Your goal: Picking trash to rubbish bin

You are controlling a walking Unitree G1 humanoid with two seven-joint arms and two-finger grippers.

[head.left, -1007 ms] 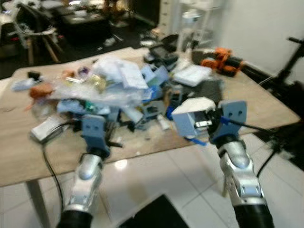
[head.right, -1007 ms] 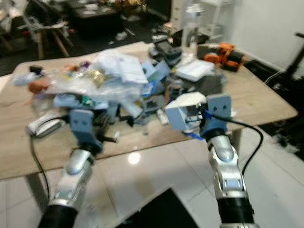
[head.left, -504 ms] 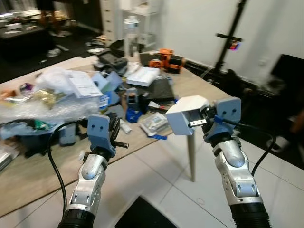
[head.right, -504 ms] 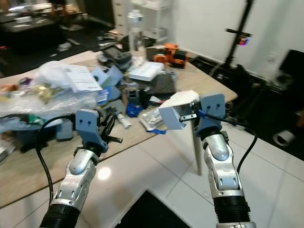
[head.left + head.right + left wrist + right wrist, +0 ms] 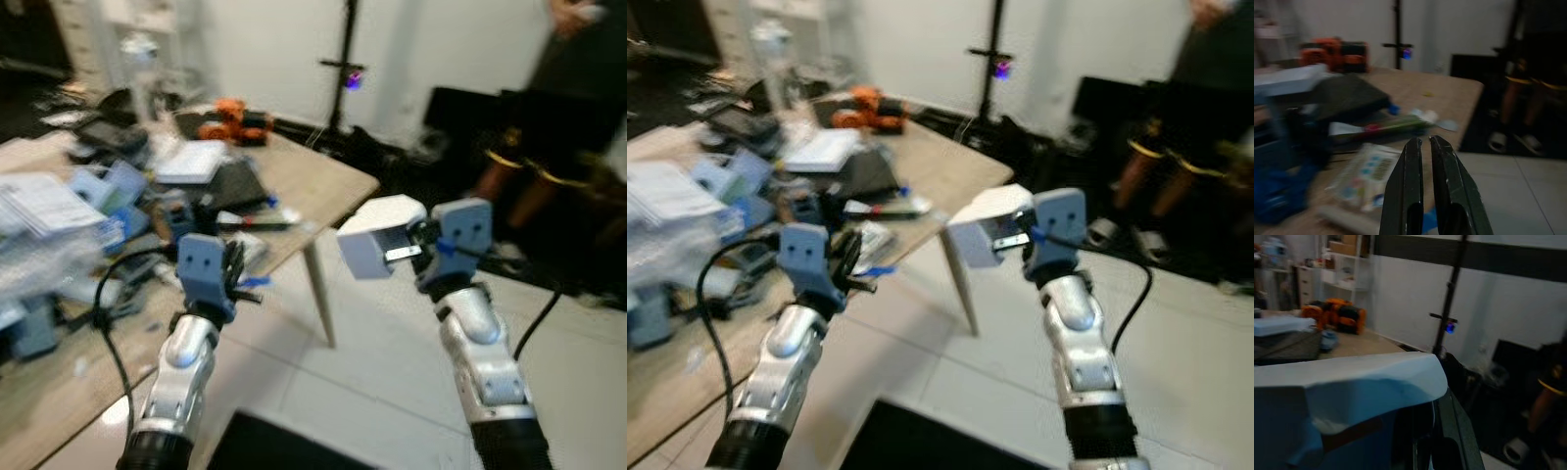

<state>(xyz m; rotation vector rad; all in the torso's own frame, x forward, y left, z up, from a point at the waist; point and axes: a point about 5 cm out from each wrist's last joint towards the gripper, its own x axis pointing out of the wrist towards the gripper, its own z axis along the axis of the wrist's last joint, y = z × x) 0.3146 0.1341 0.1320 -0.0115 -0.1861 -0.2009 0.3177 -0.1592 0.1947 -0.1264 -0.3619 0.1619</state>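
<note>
My right gripper (image 5: 415,250) is shut on a white cardboard box (image 5: 376,235) with an open flap, held up in the air over the white tiled floor, to the right of the table corner. In the right wrist view the box (image 5: 1347,382) covers most of the fingers. My left gripper (image 5: 238,278) is shut with nothing in it, hovering at the front edge of the wooden table (image 5: 328,186). On the table lies a heap of trash: papers, plastic wrap, blue packets (image 5: 59,230). A flat printed packet (image 5: 1369,174) lies just beyond the left fingers.
A person (image 5: 558,117) in dark clothes stands at the far right. A black stand (image 5: 345,69) rises against the white wall. An orange power tool (image 5: 235,125) sits at the table's far end. A black mat (image 5: 284,446) lies on the floor below.
The whole view has swung to the right: the table and trash heap now sit at the left, and the wall, stand and person have come in. The box stays in my right gripper.
</note>
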